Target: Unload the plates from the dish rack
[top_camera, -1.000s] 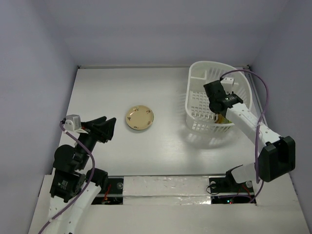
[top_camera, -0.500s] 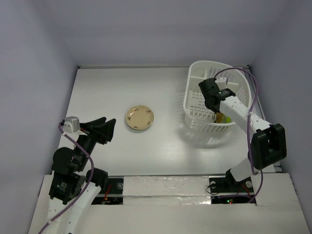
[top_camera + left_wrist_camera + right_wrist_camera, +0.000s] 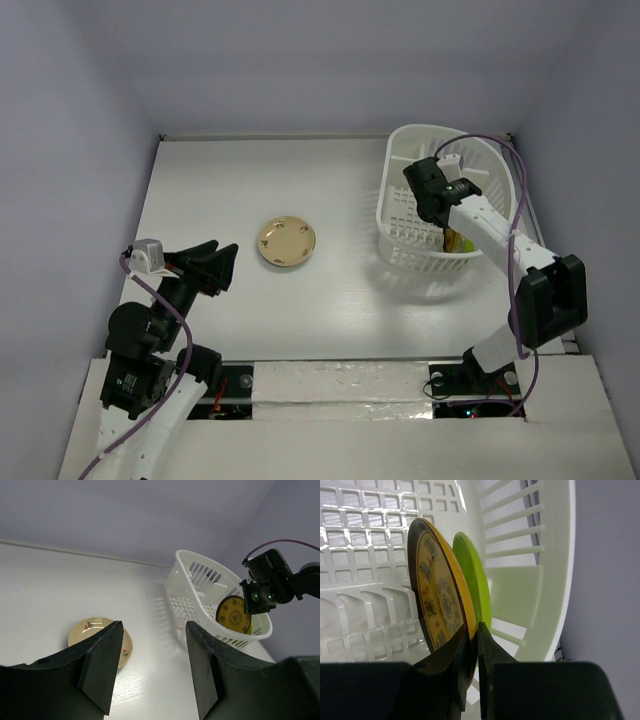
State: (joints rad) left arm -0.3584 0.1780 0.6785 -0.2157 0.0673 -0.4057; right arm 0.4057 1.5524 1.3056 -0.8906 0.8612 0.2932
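White table (image 3: 230, 190), pale lilac walls. One white dish rack (image 3: 405, 215) at the far right.

Three plates counted. The amber patterned plate (image 3: 437, 590) and the lime-green plate (image 3: 472, 575) stand on edge inside the rack, green just behind amber. The patterned face is turned toward the left arm. The cream plate (image 3: 287, 241) lies flat on the table, well left of the rack.

Right pincer (image 3: 472, 630) narrow, clamped on the amber plate's rim. Left pincer (image 3: 153, 630) about half spread, empty.

The top view largely hides the racked plates under the arm; the right wrist view shows both.

White arm links (image 3: 497, 238), blk joints (image 3: 552, 300), purple cables (image 3: 536, 190); left gripper (image 3: 220, 258) & right gripper (image 3: 472, 632) blk
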